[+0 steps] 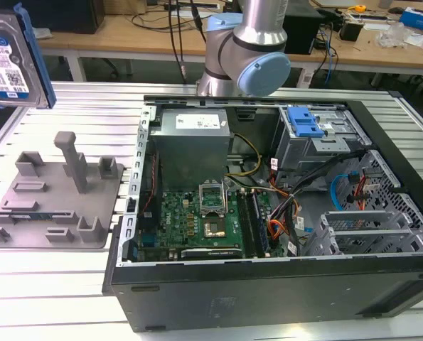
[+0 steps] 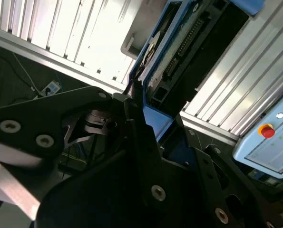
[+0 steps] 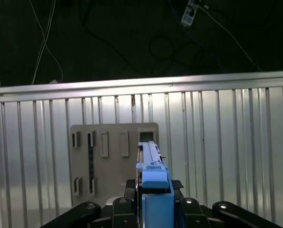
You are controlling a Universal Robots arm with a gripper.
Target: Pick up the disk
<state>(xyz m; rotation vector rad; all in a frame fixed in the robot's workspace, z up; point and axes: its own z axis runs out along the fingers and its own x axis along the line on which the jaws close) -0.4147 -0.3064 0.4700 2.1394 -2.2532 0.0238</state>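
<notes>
The disk, silver with a white-and-blue label and a blue side rail, hangs in the air at the exterior view's far left, well above the table. In the first wrist view the disk is edge-on, and my gripper is shut on it, with black fingers pressed against both flat faces. The second wrist view shows the gripper clamped on the near end of the disk, whose connector edge faces the camera.
The grey slotted holder lies on the ribbed metal table, below the raised disk, and also appears as the holder. An open computer case with a blue-handled drive bay fills the exterior view's right. The arm's base stands behind it.
</notes>
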